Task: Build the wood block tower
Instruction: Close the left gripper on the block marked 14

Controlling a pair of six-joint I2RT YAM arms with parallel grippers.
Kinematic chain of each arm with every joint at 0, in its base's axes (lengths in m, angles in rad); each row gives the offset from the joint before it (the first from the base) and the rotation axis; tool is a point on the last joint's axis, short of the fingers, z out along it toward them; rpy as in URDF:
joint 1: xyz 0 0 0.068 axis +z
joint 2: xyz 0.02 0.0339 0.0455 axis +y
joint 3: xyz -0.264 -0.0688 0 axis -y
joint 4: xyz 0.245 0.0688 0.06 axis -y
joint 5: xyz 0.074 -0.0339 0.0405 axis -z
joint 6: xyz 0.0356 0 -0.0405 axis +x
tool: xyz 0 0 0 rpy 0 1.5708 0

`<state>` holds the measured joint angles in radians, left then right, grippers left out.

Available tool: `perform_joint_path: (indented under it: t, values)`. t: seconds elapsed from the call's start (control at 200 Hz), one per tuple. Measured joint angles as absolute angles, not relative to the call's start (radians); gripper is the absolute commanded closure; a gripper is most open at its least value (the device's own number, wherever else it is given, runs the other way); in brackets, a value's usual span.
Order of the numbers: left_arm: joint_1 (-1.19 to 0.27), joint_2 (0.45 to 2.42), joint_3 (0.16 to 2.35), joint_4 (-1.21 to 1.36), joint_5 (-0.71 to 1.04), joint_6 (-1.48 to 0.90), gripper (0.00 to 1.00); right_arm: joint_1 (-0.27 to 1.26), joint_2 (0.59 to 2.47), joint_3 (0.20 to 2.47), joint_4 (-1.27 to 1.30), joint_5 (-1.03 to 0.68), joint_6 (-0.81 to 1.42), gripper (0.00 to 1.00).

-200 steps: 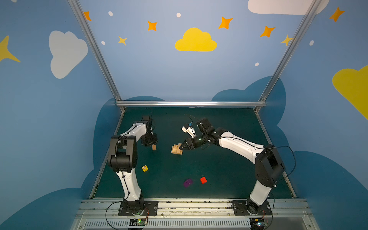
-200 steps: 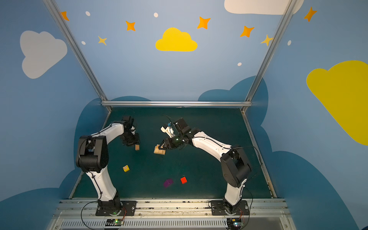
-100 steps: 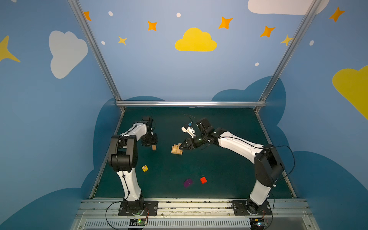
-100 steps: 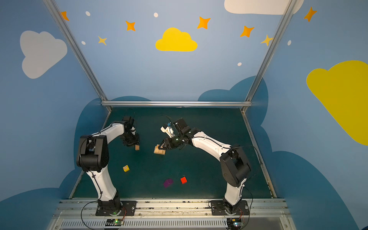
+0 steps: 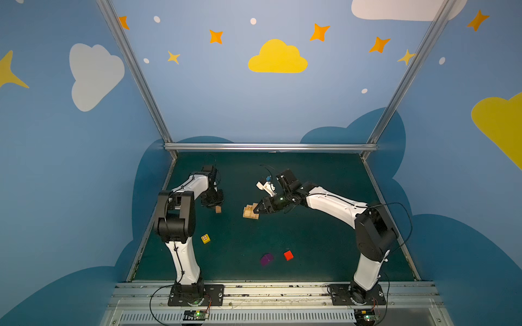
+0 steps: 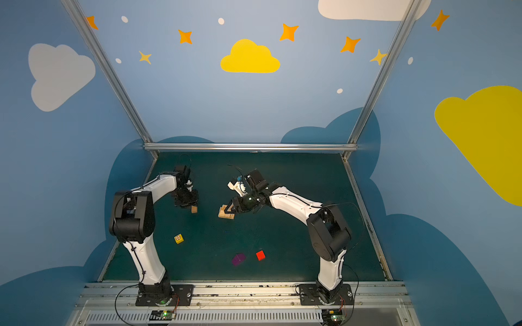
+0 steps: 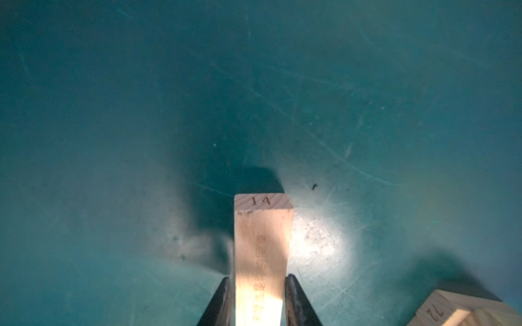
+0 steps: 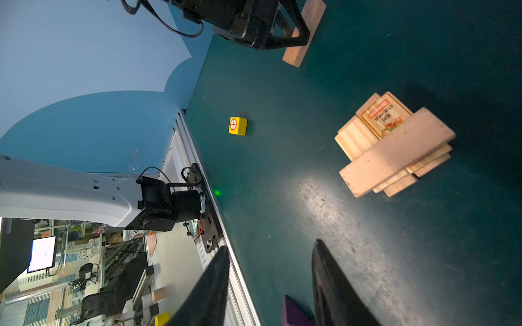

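**Two arms, one little tower mid-build**

Both top views first: the small stack of pale tan wooden planks (image 5: 250, 212) sits around the middle of the dark green desk (image 5: 310, 240). The right hand (image 5: 256, 210) is right at its edge, but I can't tell from up there if it touches. Over on the left, well apart from the stack, the left hand (image 5: 214, 203) has a loose pale wooden plank (image 5: 218, 209) poking out below it. Closer to the arm bases lie a yellow cube (image 5: 205, 238), a purple cube (image 5: 266, 259) and a red cube (image 5: 288, 255). The purple and red ones are near each other.

Left wrist view: the left hand is clamped on that loose plank, one finger on each side. There's a "14" printed on the plank's end.

Right wrist view: the right hand's fingers (image 8: 214, 288) are spread with nothing between them, so it's released. The stack has one plank laid crosswise on top, partly covering an orange-printed plank (image 8: 381, 113) that reads "Dragon".
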<state>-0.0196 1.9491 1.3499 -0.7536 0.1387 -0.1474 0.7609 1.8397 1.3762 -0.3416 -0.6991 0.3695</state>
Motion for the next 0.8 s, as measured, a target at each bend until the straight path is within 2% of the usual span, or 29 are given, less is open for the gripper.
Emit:
perform_joint_path:
  t: [0.631,0.796]
  values:
    - [-0.02,1.965,1.365,-0.769,0.15,-0.153,0.76,0.761,1.853,1.402,-0.341,-0.692,0.37,0.56]
    - [-0.02,1.968,1.377,-0.78,0.165,-0.149,0.76,0.761,1.853,1.402,-0.341,-0.692,0.369,0.56]
